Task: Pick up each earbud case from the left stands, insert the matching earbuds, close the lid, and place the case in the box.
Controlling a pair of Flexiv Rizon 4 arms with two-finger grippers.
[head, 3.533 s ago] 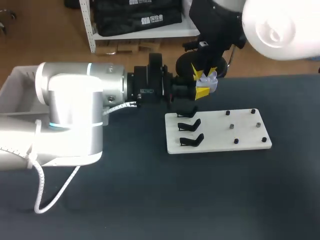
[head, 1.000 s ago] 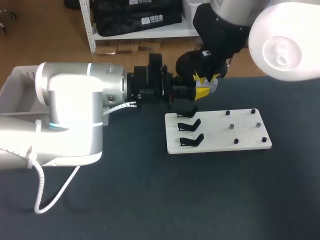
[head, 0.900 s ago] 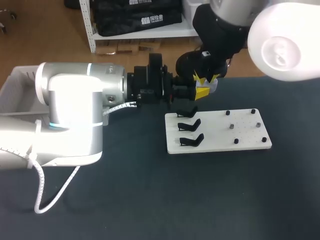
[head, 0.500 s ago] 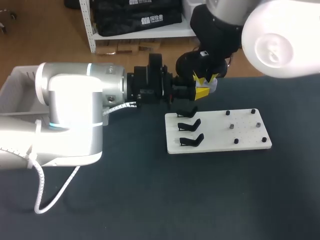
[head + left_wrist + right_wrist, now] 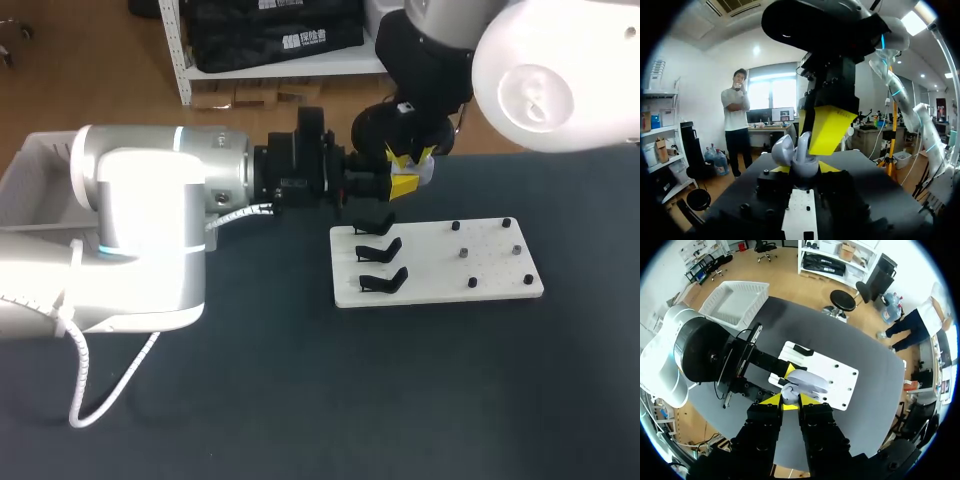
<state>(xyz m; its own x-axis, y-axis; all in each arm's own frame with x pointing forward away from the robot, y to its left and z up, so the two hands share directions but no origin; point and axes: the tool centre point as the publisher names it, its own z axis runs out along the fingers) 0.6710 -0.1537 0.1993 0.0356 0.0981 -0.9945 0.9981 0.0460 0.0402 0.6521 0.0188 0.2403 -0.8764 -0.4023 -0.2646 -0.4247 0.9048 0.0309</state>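
Note:
A pale lilac earbud case (image 5: 424, 172) hangs in the air behind the white stand board (image 5: 440, 272). My left gripper (image 5: 398, 186) comes in level from the left and is shut on the case's body (image 5: 796, 160). From above, my right gripper (image 5: 409, 158) is shut on an earbud, setting it into the open case; its yellow fingers (image 5: 827, 129) come down onto it. In the right wrist view the case (image 5: 808, 382) sits between and just ahead of the right gripper (image 5: 789, 401). Three black stands (image 5: 380, 250) on the board's left side hold nothing. One earbud is visible, between the right gripper's fingers.
Small dark pegs (image 5: 465, 254) dot the board's right half. A white box (image 5: 22, 175) sits at the table's far left, also seen as a white box (image 5: 735, 302) beyond my left arm (image 5: 700, 347). Dark table lies in front of the board.
Since 3.5 s ago the right gripper has sunk closer onto the case, covering more of it. Over the last second only the right arm's upper links have shifted slightly left.

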